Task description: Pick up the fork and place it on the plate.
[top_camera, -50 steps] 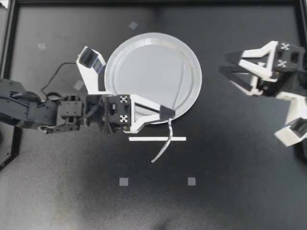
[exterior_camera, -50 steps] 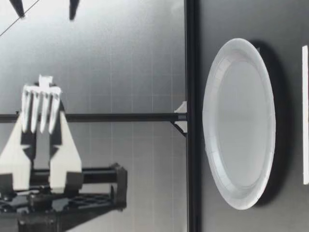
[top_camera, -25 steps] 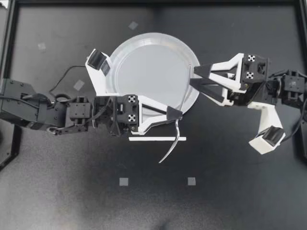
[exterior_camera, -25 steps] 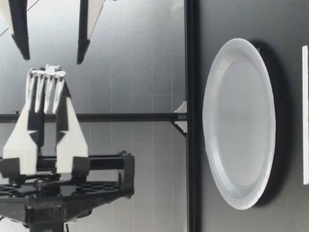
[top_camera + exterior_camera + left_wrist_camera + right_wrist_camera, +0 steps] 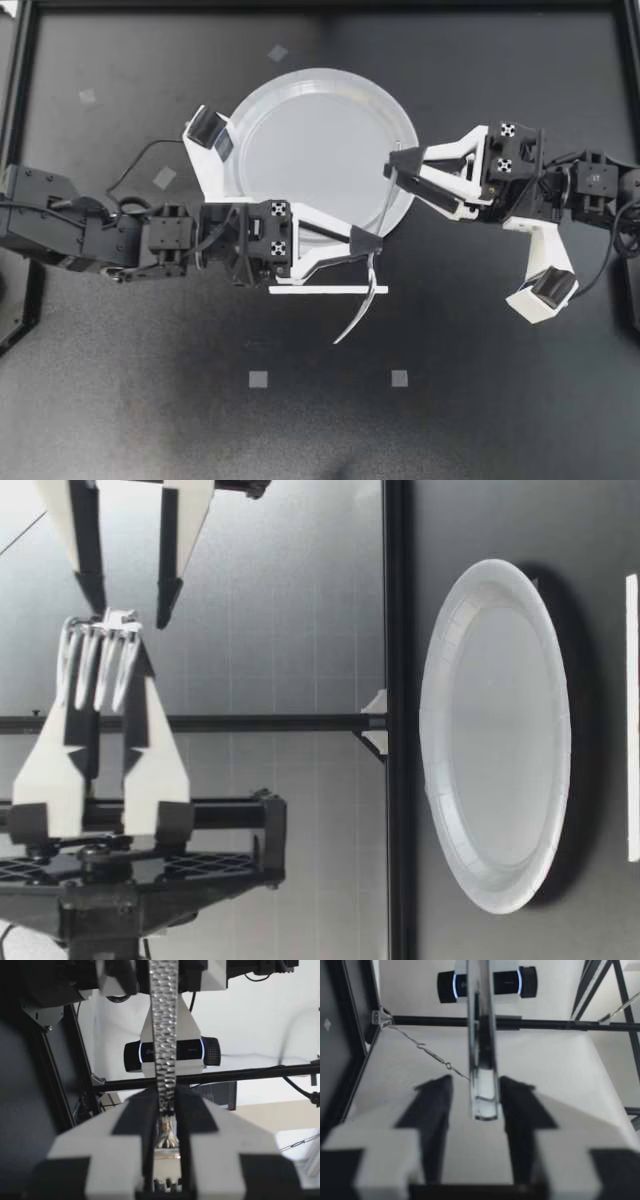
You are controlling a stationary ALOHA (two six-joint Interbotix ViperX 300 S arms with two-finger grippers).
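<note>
Top view has our left gripper [image 5: 366,244] clamped on the fork [image 5: 356,316] mid-shaft, with our right gripper [image 5: 393,167] slightly open at the handle's far end. We read this as a mid-air handover, or a second grip to steady the fork, ahead of the set-down on the plate [image 5: 318,74].

To do it well, we want the right gripper centred on the handle and a touch deeper, so it catches more than the very tip. Then it closes squarely on the flat faces. The left gripper should let go only once that hold is firm, because a thin, smooth handle will likely swivel out of a shallow pinch. After that it's a low, level set-down near the plate's centre.

Now the layout. The fork hangs over the plate's rim at about 4 o'clock. From the left grip it runs toward 1 o'clock across the plate's edge, and toward 7 o'clock out past the white strip [image 5: 310,290] on the worktop [image 5: 500,400]. The right gripper comes in from 3 o'clock.

Low view puts both grippers high above the worktop, with the tines [image 5: 95,665] at the left gripper's tips, facing that camera.

Right wrist view shows the handle end [image 5: 484,1097] between the fingers [image 5: 432,1120] with a gap on each side, so nothing is gripped there yet.
</note>
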